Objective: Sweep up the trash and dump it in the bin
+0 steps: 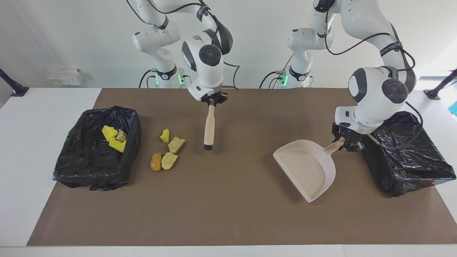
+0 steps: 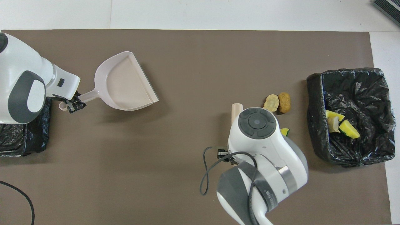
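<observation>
- The right gripper (image 1: 212,101) was clamped on the handle of the hand brush (image 1: 209,125), which hung bristles-down, just above or on the mat.
- Four scraps of trash (image 1: 167,150) lay just beside the bristles, toward the right arm's end; three more sat inside the bin (image 1: 132,142) next to them.
- The left gripper (image 1: 345,142) was clenched on the dustpan (image 1: 307,167) handle, well apart from the scraps, next to a second bin (image 1: 407,157).
- It looked like the sweeping step, with the loose pile not yet gathered.
- Next, I judged, the dustpan had to come across to the pile so the brush could push scraps in.
</observation>
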Robot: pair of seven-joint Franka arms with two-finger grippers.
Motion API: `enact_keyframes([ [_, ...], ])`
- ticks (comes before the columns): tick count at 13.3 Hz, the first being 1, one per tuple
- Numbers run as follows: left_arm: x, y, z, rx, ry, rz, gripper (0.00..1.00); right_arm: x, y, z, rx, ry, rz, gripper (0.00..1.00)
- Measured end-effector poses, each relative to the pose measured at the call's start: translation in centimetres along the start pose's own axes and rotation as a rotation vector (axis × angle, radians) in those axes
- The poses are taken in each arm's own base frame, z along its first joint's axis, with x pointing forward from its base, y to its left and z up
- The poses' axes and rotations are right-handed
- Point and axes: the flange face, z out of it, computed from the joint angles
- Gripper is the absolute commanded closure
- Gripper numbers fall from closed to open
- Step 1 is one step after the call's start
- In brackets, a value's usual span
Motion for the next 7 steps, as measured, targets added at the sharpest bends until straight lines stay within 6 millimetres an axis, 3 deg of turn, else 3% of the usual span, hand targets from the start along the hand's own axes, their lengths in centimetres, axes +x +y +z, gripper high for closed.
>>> enact_keyframes([
  [3,4.1,4.1,2.0,0.035,-0.052,0.131,1.0,2.3,5.5,0.5,-0.139,-0.046,0.133,1.0],
  [5,6.8,6.5,2.1,0.046,-0.071,0.197,1.0,1.7,6.3,0.9,-0.212,-0.077,0.184,1.0],
  [7,8.0,7.8,2.2,0.051,-0.085,0.233,1.0,1.3,7.5,0.8,-0.246,-0.108,0.227,1.0],
])
